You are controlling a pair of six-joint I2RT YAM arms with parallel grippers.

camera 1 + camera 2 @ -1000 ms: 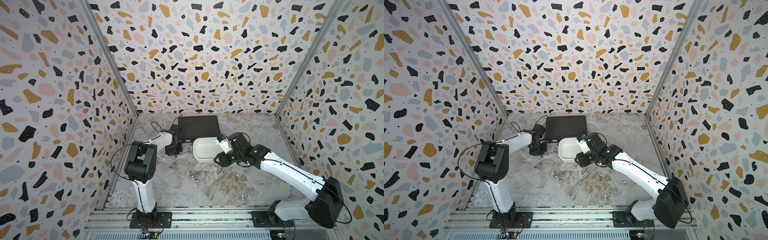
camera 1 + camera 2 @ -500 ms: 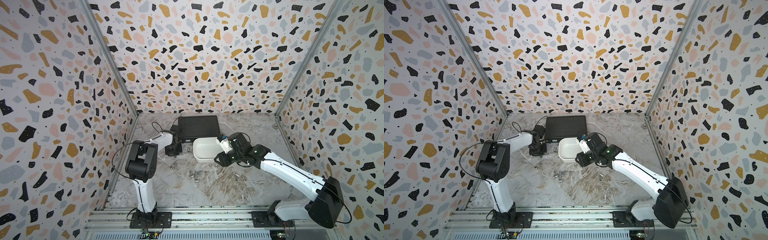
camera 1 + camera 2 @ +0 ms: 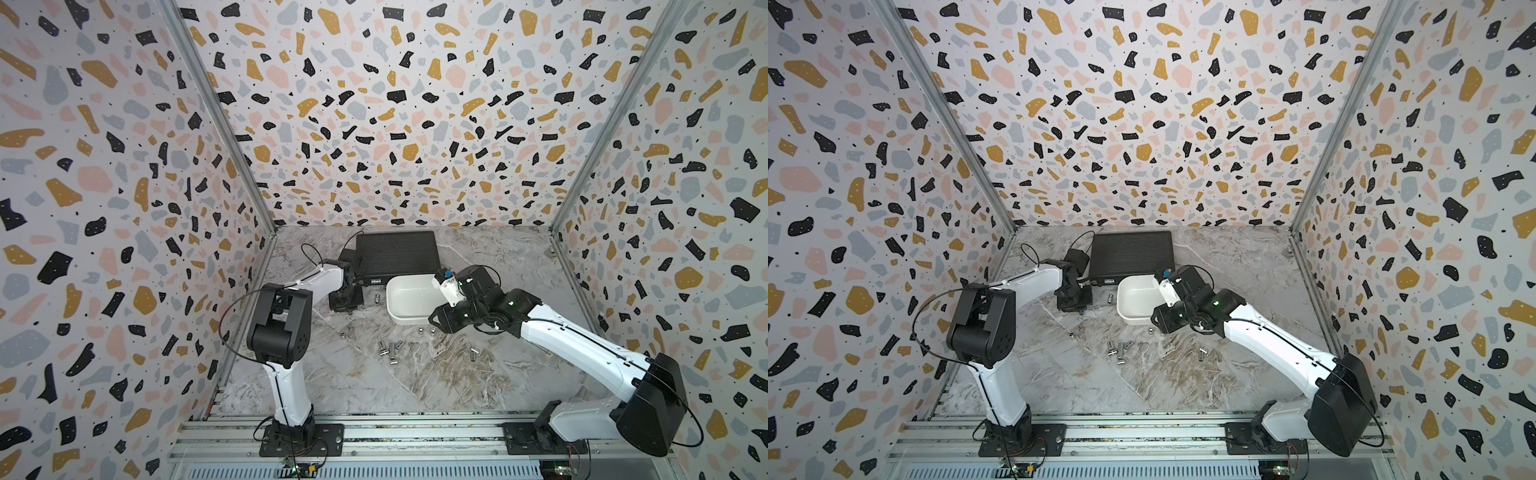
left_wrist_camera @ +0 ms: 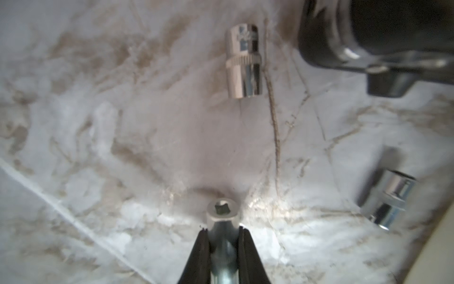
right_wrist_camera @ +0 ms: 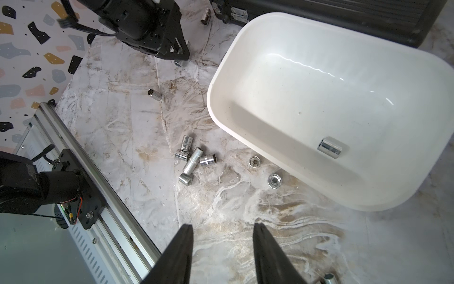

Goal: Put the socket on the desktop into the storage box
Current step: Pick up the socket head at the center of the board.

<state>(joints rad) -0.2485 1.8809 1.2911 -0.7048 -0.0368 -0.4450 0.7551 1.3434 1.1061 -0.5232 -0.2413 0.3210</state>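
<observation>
The left tool [image 4: 223, 230] is clamped on a chrome socket [image 4: 222, 214] over the counter [image 5: 137, 127], near the storage box [image 5: 245, 81]. The right tool [image 5: 222, 227] hangs beside the box, jaws partly apart, empty. A second socket [image 5: 329, 147] lies inside the box, and loose sockets [image 5: 194, 159] lie just outside it.

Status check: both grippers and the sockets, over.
Left gripper shut on slim socket, down at desktop. Right gripper open, empty. One stubby socket in storage box; loose sockets outside. Black case not blocking.
</observation>
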